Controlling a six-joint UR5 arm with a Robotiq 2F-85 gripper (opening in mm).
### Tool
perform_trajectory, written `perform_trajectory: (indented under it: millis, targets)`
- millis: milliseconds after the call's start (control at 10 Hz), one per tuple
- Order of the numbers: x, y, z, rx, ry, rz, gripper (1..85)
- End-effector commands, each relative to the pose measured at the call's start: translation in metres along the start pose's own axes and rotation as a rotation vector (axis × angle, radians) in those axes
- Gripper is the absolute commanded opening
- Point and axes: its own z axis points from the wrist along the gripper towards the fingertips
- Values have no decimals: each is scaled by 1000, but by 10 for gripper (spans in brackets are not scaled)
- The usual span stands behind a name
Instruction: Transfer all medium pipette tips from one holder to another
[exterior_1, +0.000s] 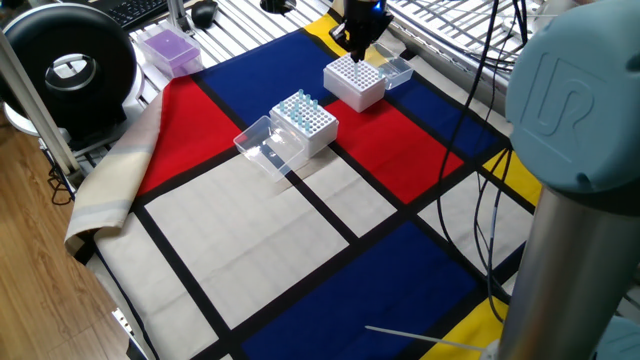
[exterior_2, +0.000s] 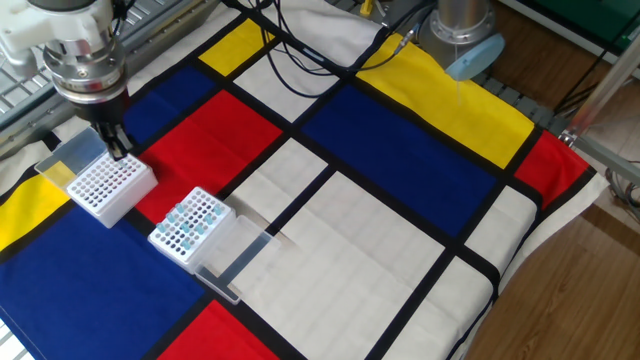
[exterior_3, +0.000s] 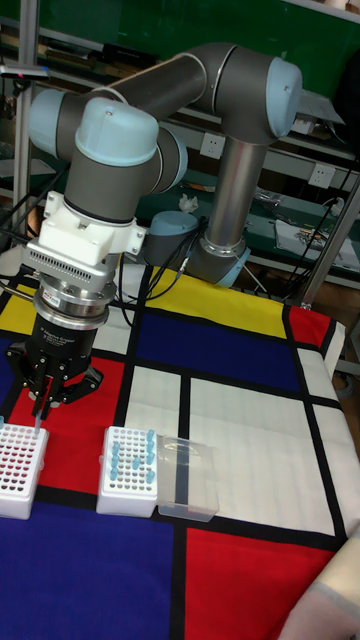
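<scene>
Two white racks stand on the coloured cloth. One rack holds several pale blue medium pipette tips. The other rack shows mostly empty holes. My gripper hangs over a corner of the emptier rack. Its fingers are pressed together, and a thin tip points down from them toward the holes.
Each rack has a clear lid lying open beside it. A purple box and a black round device sit past the cloth's edge. Cables cross the cloth near the arm's base.
</scene>
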Motion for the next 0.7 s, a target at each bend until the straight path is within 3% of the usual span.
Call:
perform_trajectory:
  millis: [0,600]
  targets:
    - [4,0,1,-10,-5,4,37]
    - [7,-5,5,-11,-12,0,30]
